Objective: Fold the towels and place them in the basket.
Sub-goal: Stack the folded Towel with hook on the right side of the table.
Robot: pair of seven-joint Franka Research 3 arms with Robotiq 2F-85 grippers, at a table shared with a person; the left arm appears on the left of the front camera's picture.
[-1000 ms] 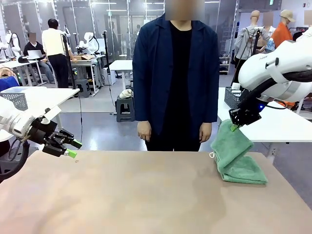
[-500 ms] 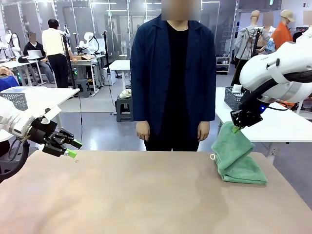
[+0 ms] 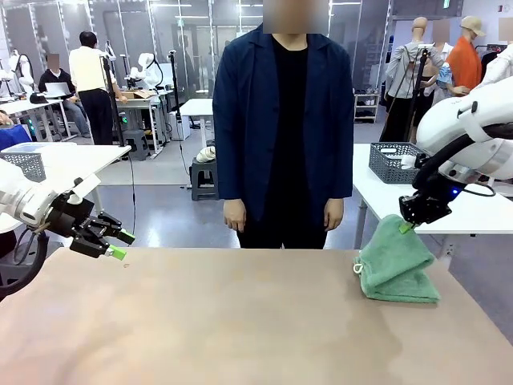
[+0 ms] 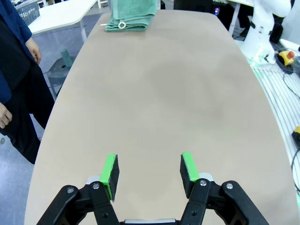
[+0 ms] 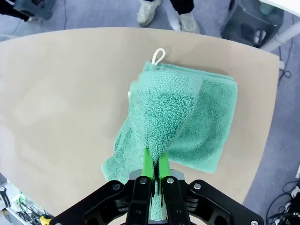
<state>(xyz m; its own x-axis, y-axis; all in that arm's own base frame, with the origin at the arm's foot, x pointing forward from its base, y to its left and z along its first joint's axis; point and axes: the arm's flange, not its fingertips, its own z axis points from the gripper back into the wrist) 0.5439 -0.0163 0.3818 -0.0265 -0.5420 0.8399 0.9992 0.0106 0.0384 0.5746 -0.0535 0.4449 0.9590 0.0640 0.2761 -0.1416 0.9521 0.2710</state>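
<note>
Writing: no brand, label or print can be read on the towel, the grippers or the table.
Towel: a light-green terry towel (image 3: 397,269) lies folded at the right end of the table, toward the far edge; a small white loop sticks out of its left side in the front view. In the right wrist view the towel (image 5: 180,126) has its top layer pulled up into a peak.
Right gripper: the right gripper (image 3: 409,226) hangs just above the towel with its fingers pinched tight on a fold of the top layer; in its own wrist view the right gripper (image 5: 155,165) has its green pads pressed together with the cloth caught between them.
Left gripper: the left gripper (image 3: 119,245) hovers over the table's left far corner, well apart from the towel, fingers spread and holding nothing; its wrist view shows the left gripper (image 4: 149,169) with a wide gap between the green pads.
Table: a plain tan table (image 3: 224,321) with rounded corners, bare apart from the towel.
Person: a person (image 3: 279,128) in a dark blue jacket stands at the far side, arms hanging down.
Basket: a dark grey latticed basket (image 3: 393,162) sits on a white table behind the right arm.
Room: an open workshop with white tables, glass partitions and other people at the back left.
</note>
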